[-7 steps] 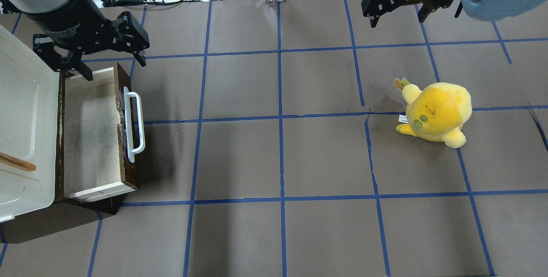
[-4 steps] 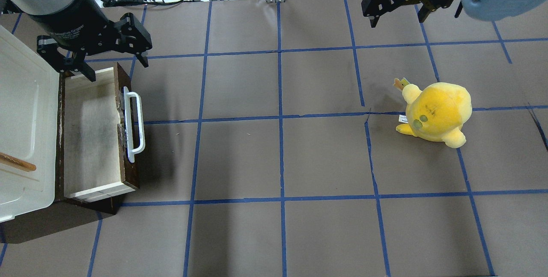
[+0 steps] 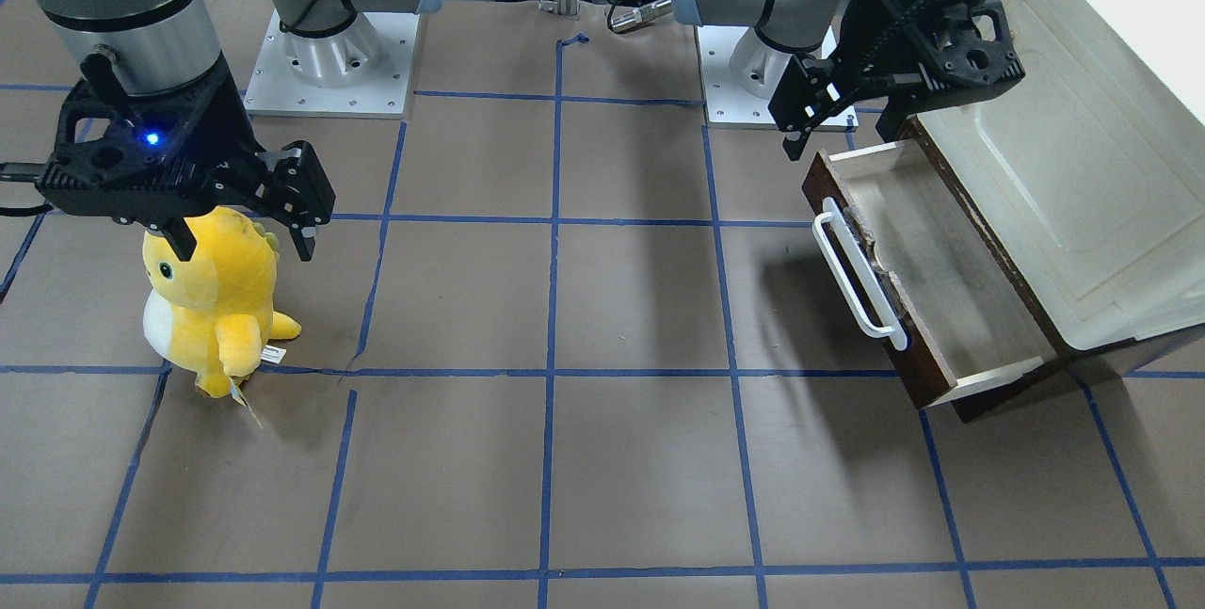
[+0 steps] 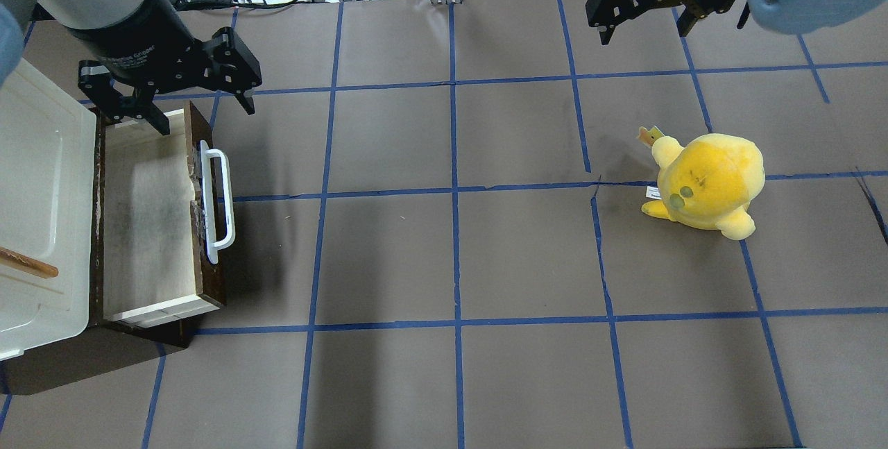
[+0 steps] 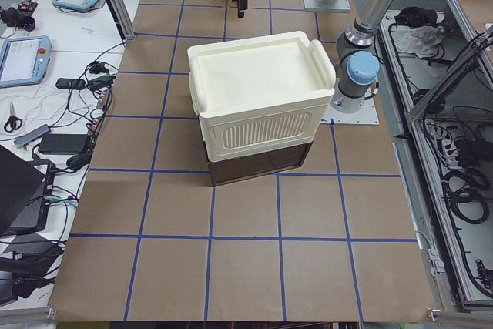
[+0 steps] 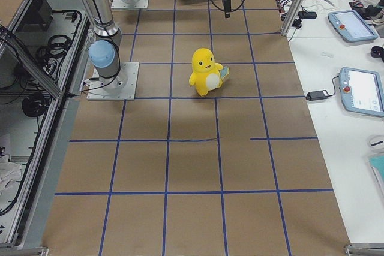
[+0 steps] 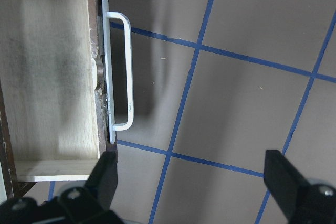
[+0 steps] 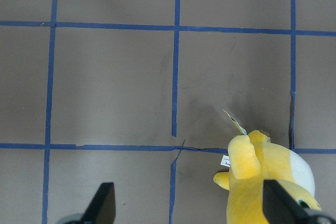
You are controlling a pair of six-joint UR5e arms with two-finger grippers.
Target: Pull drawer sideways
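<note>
Brown paper ruled into squares by blue tape covers the desk (image 4: 527, 255). At the left edge of the overhead view the drawer (image 4: 149, 220) stands drawn out from under a cream cabinet (image 4: 41, 206). Its dark chipped front and white bar handle (image 4: 220, 206) face frame right. The left tool (image 4: 205, 118) hangs over the drawer's upper end, fingers spread wide, gripping nothing. White lettering on its body is too small to read. At upper right the right tool (image 4: 645, 35) is likewise spread and empty. Below it stands a yellow plush toy (image 4: 711, 182) whose small white tag is unreadable.
</note>
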